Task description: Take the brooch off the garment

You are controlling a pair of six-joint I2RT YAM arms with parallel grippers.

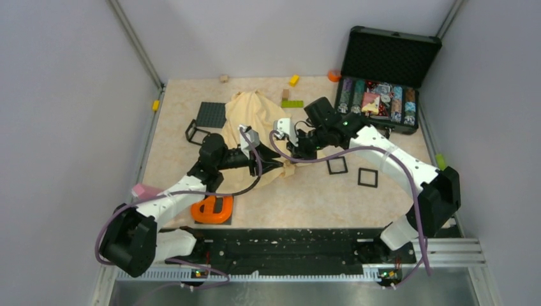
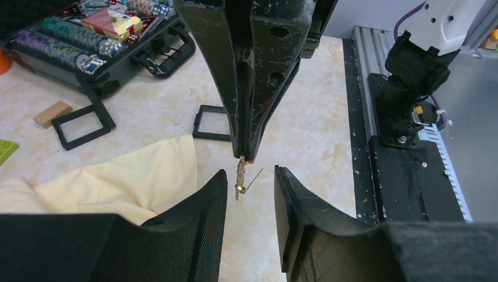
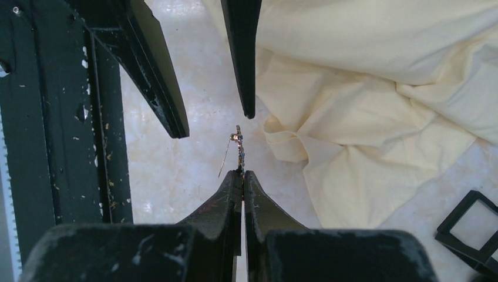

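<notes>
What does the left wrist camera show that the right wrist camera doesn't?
Only the left wrist view shows the chip case, a wooden block and the right arm's base. Only the right wrist view shows the cloth spread in wide folds; the left catches just a corner. Both show the brooch pinched in the shut right gripper, off the cloth, by the open left gripper's tips, and black square frames.
</notes>
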